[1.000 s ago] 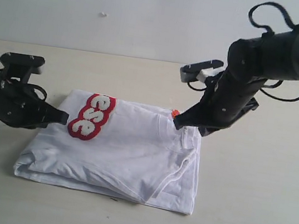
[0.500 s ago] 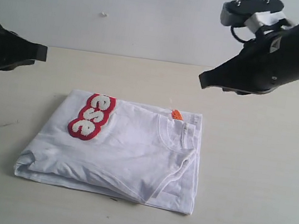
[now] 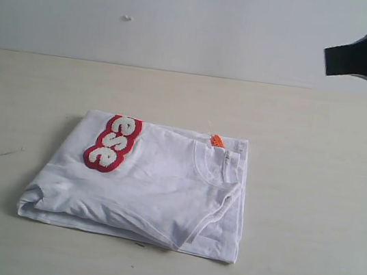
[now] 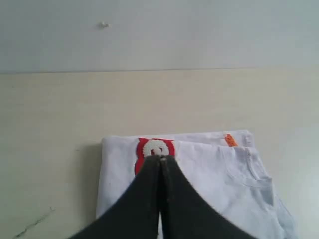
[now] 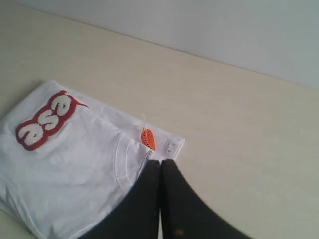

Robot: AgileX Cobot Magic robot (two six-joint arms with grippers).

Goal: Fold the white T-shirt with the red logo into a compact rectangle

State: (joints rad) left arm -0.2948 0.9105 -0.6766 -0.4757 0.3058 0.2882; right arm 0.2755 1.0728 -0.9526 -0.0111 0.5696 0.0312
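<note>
The white T-shirt (image 3: 155, 185) lies folded into a rough rectangle on the table, collar and orange neck tag (image 3: 216, 141) at its far right corner. Part of the red logo (image 3: 112, 143) shows at the far left, its white letters folded over the edge. My right gripper (image 3: 327, 61) hangs high at the upper right edge of the exterior view, shut and empty, well clear of the shirt. The left gripper (image 4: 160, 158) is shut with nothing held; its wrist view looks down on the red logo (image 4: 155, 148) and the white T-shirt (image 4: 214, 179). The right gripper (image 5: 160, 162) is pressed shut above the white T-shirt (image 5: 65, 174).
The pale wooden table (image 3: 312, 198) stretches around the shirt on all sides. A white wall (image 3: 187, 20) rises behind its far edge. A faint dark scratch (image 3: 1, 153) marks the tabletop left of the shirt.
Both arms have lifted off the shirt and pulled away, the left one out past the left edge, the right one up to the top right. The folded shirt lies unmoved.
</note>
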